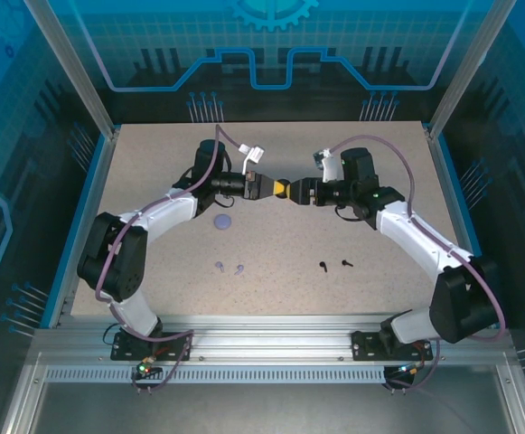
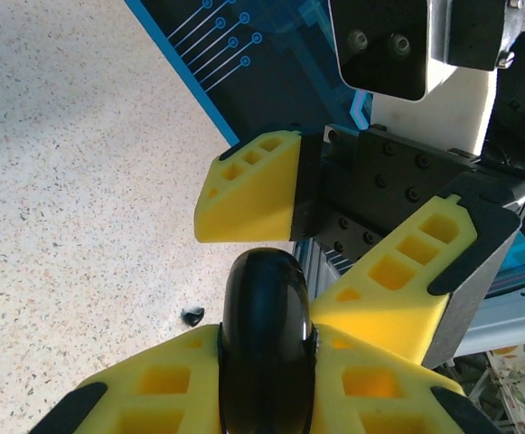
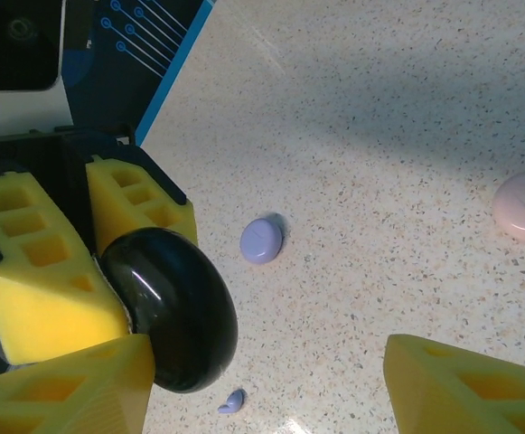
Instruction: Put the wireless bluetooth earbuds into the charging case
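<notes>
Top external: shows lilac earbuds (image 1: 219,266) and black earbuds (image 1: 323,266), tiny and stemmed, lying loose on the tabletop (image 1: 379,235) toward the near edge. Left gripper (image 2: 267,362) clamped on a glossy black case (image 3: 176,307); right gripper (image 3: 267,362) spread wide, close by it.

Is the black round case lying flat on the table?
No, the black case is pinched in the left claw, up off the table.

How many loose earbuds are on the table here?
4: two lilac earbuds left of centre, two black earbuds right of centre, all toward the near edge. More may be hidden.
</notes>
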You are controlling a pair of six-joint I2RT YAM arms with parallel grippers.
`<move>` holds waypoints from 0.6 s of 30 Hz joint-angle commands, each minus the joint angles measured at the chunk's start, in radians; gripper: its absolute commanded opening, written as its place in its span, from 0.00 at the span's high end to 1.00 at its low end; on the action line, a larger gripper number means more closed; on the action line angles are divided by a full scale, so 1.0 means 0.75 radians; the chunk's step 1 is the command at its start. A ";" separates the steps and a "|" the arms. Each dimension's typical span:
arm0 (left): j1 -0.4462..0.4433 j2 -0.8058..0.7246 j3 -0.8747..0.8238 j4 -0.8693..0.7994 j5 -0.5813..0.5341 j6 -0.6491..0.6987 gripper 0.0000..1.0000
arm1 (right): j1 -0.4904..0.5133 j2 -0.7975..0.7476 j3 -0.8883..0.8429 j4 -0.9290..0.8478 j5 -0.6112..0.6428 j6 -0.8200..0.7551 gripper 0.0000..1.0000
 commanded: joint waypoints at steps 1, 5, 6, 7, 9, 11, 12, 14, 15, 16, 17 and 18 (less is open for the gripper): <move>0.011 -0.043 0.059 -0.015 0.075 0.029 1.00 | -0.021 0.040 0.043 0.008 0.021 -0.027 0.34; 0.012 -0.057 0.058 -0.024 0.095 0.036 1.00 | -0.073 0.072 0.026 0.020 0.058 0.022 0.37; 0.010 -0.061 0.056 -0.022 0.097 0.034 1.00 | -0.090 0.079 0.019 0.035 0.049 0.040 0.38; 0.010 -0.063 0.054 -0.022 0.097 0.035 1.00 | -0.102 0.085 0.016 0.047 0.047 0.055 0.38; 0.008 -0.069 0.050 -0.016 0.098 0.034 1.00 | -0.112 0.096 0.019 0.045 0.045 0.064 0.39; 0.008 -0.071 0.050 -0.019 0.097 0.034 1.00 | -0.114 0.095 0.027 0.032 0.028 0.061 0.40; 0.010 -0.072 0.047 -0.022 0.097 0.038 1.00 | -0.115 0.085 0.028 0.023 0.026 0.056 0.40; 0.008 -0.069 0.047 -0.022 0.097 0.042 1.00 | -0.120 0.043 0.018 0.007 0.017 0.046 0.40; 0.010 -0.067 0.046 -0.022 0.096 0.042 1.00 | -0.120 0.021 0.012 0.001 0.002 0.040 0.40; 0.009 -0.063 0.043 -0.020 0.097 0.042 1.00 | -0.121 -0.007 0.003 0.001 -0.024 0.031 0.40; 0.009 -0.060 0.044 -0.017 0.097 0.037 1.00 | -0.122 -0.030 -0.005 0.001 -0.054 0.020 0.39; 0.010 -0.056 0.044 -0.010 0.099 0.032 1.00 | -0.121 -0.054 -0.014 0.006 -0.102 0.006 0.39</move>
